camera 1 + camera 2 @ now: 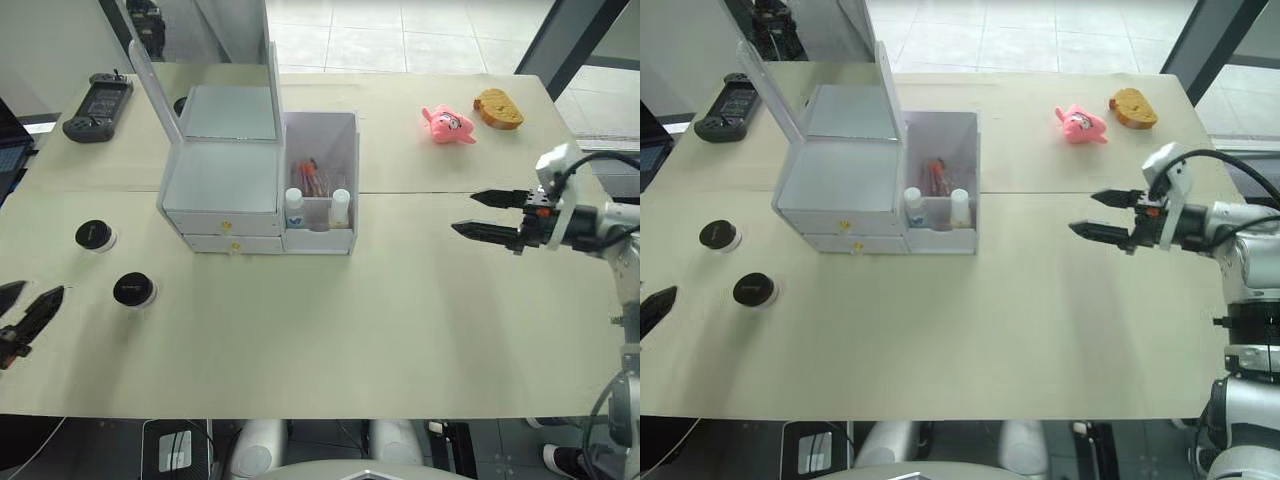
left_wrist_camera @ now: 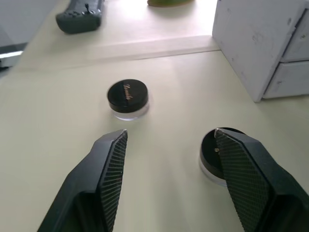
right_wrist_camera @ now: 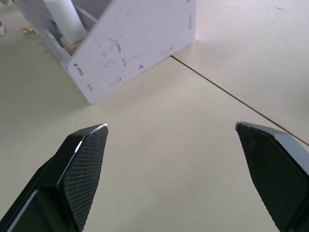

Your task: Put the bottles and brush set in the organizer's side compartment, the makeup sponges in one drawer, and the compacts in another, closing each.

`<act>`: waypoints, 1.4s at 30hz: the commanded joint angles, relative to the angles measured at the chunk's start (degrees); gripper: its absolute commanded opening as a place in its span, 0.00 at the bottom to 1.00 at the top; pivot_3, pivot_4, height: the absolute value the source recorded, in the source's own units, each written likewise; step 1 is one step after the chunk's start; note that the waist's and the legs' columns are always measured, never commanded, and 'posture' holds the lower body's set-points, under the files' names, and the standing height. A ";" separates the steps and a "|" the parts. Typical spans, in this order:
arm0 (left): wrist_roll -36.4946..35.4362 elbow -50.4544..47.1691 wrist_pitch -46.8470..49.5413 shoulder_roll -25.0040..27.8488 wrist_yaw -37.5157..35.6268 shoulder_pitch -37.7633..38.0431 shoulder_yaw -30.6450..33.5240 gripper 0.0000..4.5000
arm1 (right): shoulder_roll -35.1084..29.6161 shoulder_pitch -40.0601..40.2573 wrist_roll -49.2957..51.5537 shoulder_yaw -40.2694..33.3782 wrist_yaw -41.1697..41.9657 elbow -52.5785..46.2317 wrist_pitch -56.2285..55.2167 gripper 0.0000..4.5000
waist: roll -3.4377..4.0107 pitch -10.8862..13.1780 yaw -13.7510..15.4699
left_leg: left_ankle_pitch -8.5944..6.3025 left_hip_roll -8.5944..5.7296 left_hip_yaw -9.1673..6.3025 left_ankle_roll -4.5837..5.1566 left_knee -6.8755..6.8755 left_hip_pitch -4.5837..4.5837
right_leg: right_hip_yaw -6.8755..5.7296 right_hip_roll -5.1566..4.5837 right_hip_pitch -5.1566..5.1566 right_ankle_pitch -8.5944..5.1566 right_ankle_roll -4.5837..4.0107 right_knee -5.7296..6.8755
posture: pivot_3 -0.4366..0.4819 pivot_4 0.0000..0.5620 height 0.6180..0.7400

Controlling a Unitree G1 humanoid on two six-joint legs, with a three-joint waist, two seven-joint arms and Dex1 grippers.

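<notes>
Pale wooden table (image 1: pixel 330 340) with a seam across its middle, wide bare stretch along the near half and between organizer and right arm. White-grey organizer (image 1: pixel 220 185) left of centre, mirror lid (image 1: pixel 200 75) upright, both gold-knobbed drawers (image 1: pixel 232 226) shut. Translucent side compartment (image 1: pixel 335 130) on its right flank, holding the two white-capped bottles (image 1: pixel 294 208) at the front wall and the brush set (image 1: pixel 308 176) behind them. Black handheld controller (image 1: pixel 98 106) near the far left edge, well apart from the organizer. Pink plush toy (image 1: pixel 449 124) and a brown bread-like item (image 1: pixel 498 108) side by side at the far right, clear of everything. Two black-topped compacts (image 1: pixel 94 236) left of the organizer, apart from each other, near the left edge. Left gripper (image 2: pixel 169 159) low at the near left edge, fingers spread wide, empty; nearer compact (image 2: pixel 212 154) partly behind one finger in the left wrist view, the other ahead in the gap. Right gripper (image 1: pixel 492 215) above bare table at the right, fingers wide apart, empty, pointed toward the organizer's side wall (image 3: pixel 130 43), as seen from its wrist.
</notes>
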 commanded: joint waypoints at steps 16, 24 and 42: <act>-4.45 2.96 -2.88 0.03 -4.99 2.95 2.48 0.99 | 3.89 -4.38 0.25 0.47 -2.01 -1.73 3.93 1.00 | 0.01 0.00 -1.07 | 0.00 0.06 0.09 -0.01 -0.17 0.16 | 0.08 0.00 0.04 0.00 0.00 -0.01 | 0.48 0.27 1.00; -6.25 -22.31 4.14 -4.17 0.94 4.82 -10.39 0.99 | 3.16 -12.92 4.65 10.43 2.48 -26.58 22.32 1.00 | 0.13 0.05 -1.26 | -0.02 0.06 0.09 0.03 -0.18 0.14 | 0.19 0.01 -0.05 0.00 0.00 0.00 | 0.48 0.27 1.00; 19.79 -27.23 -0.63 -31.48 37.07 -13.29 -47.71 0.99 | 7.46 -24.95 12.16 12.44 1.99 -36.01 31.02 1.00 | -0.06 -0.07 0.47 | 0.00 -0.09 0.08 -0.01 0.03 0.11 | 0.28 0.00 -0.01 0.04 0.00 0.05 | 0.48 0.27 1.00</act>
